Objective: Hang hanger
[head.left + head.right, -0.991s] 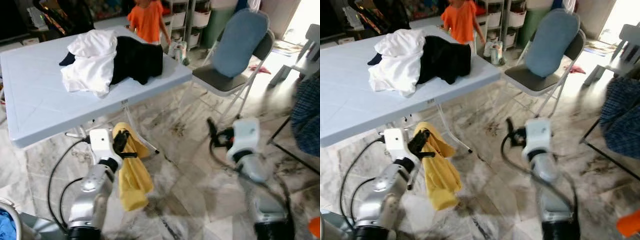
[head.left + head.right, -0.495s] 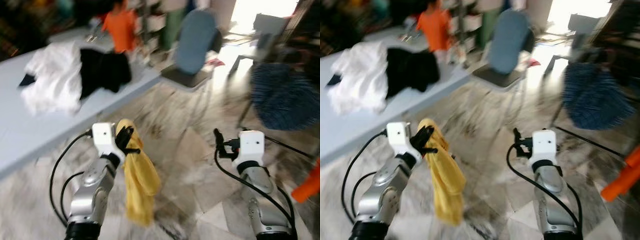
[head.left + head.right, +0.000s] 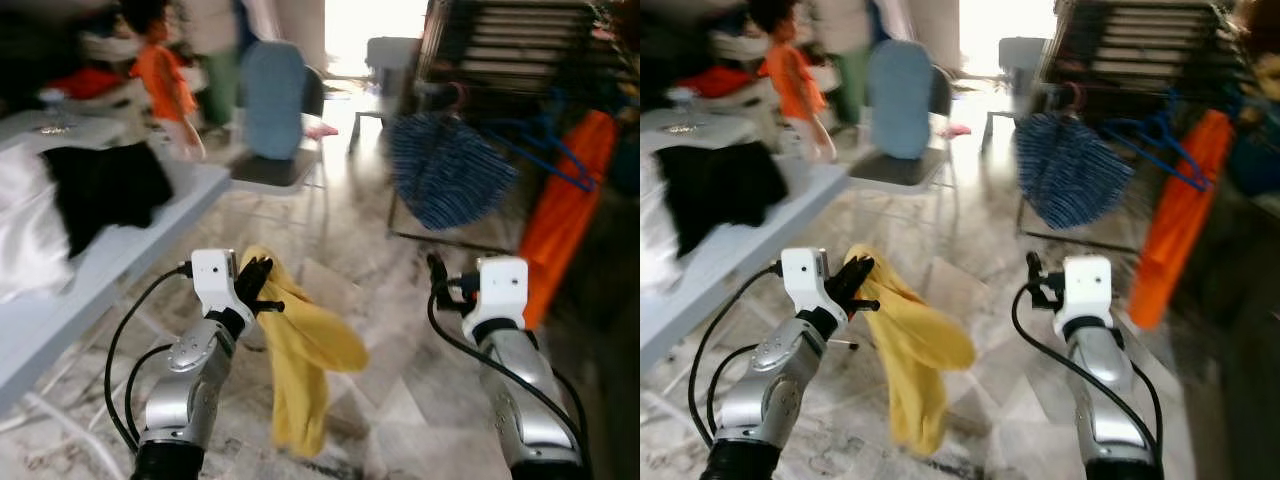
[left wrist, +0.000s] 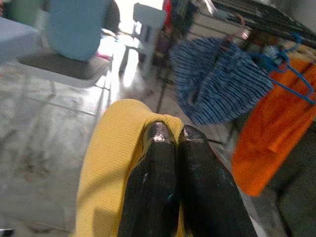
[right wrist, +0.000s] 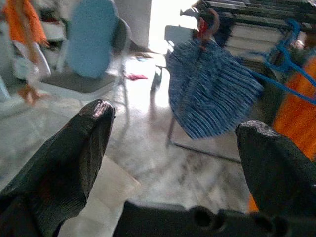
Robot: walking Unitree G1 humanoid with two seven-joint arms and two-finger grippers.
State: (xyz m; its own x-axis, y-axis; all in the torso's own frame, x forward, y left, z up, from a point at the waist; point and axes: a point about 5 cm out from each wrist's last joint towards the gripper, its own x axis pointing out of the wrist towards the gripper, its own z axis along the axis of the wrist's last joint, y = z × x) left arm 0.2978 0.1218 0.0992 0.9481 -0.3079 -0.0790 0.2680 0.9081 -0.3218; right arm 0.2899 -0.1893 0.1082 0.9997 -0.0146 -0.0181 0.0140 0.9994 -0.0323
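Note:
My left gripper (image 3: 262, 290) is shut on the top of a yellow garment (image 3: 300, 370) that hangs down over the floor. In the left wrist view both black fingers (image 4: 155, 163) press together on the yellow cloth (image 4: 108, 163); I cannot make out a hanger in it. My right gripper (image 3: 436, 275) is held at about the same height, open and holding nothing, with its fingers (image 5: 74, 143) spread wide. Ahead to the right stands a drying rack (image 3: 520, 40) with a blue striped garment (image 3: 445, 170), an orange garment (image 3: 565, 200) and blue hangers (image 3: 560, 160) on it.
A light blue table (image 3: 60, 300) with black and white clothes lies at my left. A folding chair (image 3: 275, 110) with a blue back stands beyond it. A person in an orange top (image 3: 165, 85) is behind the table. Marble floor lies between me and the rack.
The camera has swung right: the table slid off to the left and the drying rack came into view. Both grippers have moved and turned too, the left still holding the yellow garment.

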